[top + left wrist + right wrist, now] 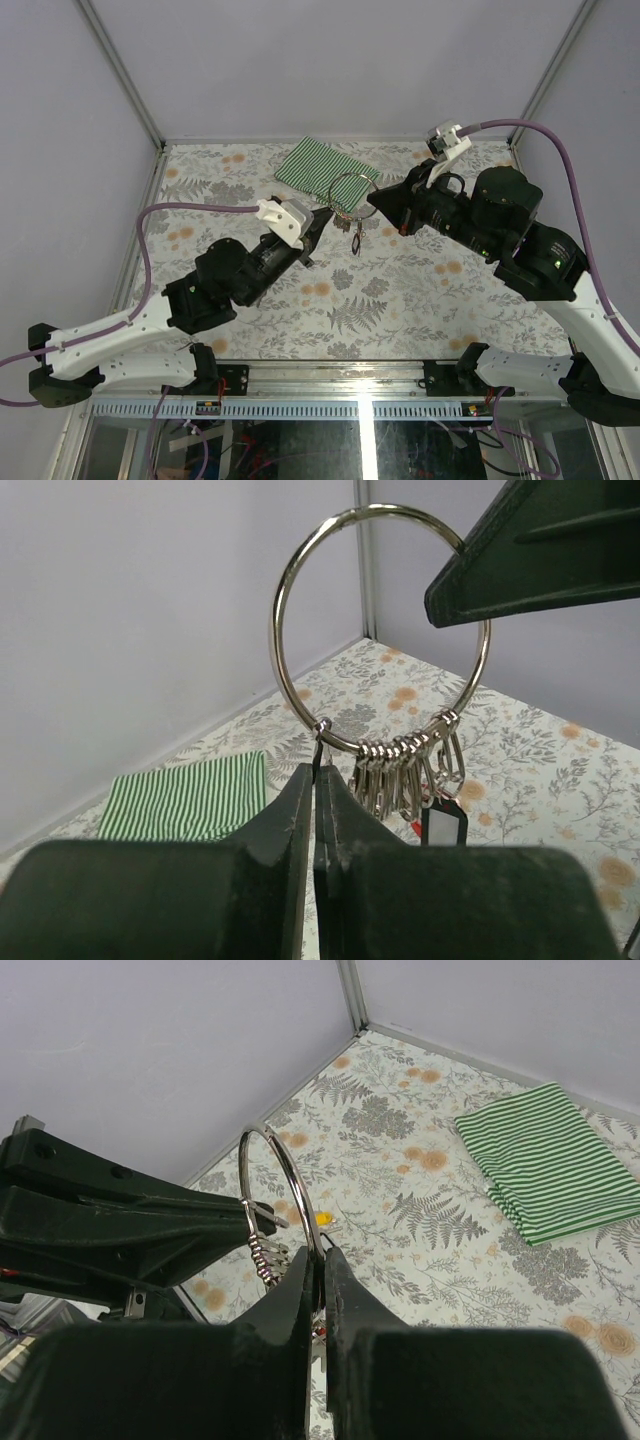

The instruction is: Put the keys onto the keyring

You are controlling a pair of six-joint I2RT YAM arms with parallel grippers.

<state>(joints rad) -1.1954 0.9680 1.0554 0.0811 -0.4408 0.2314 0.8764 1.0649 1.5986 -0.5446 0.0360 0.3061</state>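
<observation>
The green-and-white striped cloth is lying folded flat at the far side of the flower-patterned table, close under the pale back wall. Nothing is resting on it. In the overhead view the big hoop is showing partly in front of its near edge, but the wrist views are showing the hoop well above the table, so the cloth is not touching it. The two black arms are crowding in from either side, and each one is filling part of the other's wrist view.

The keyring is being held up in the air over the middle of the table, between the two grippers. It is one large thin silver hoop standing upright, with a tight bunch of small silver rings hanging side by side on its lower arc. A black tag is dangling under that bunch, and a sliver of red is peeking out beside it. Whether a key is hanging on it is too small to tell. A small yellow piece is showing through the hoop in the right wrist view — whether it is lying on the table or hanging, I cannot tell.

The left gripper is pressing its fingers together on a small clasp hanging from the hoop's wire at the bottom. The right gripper is pinching the hoop at the opposite side — its jaws closed on the wire.
</observation>
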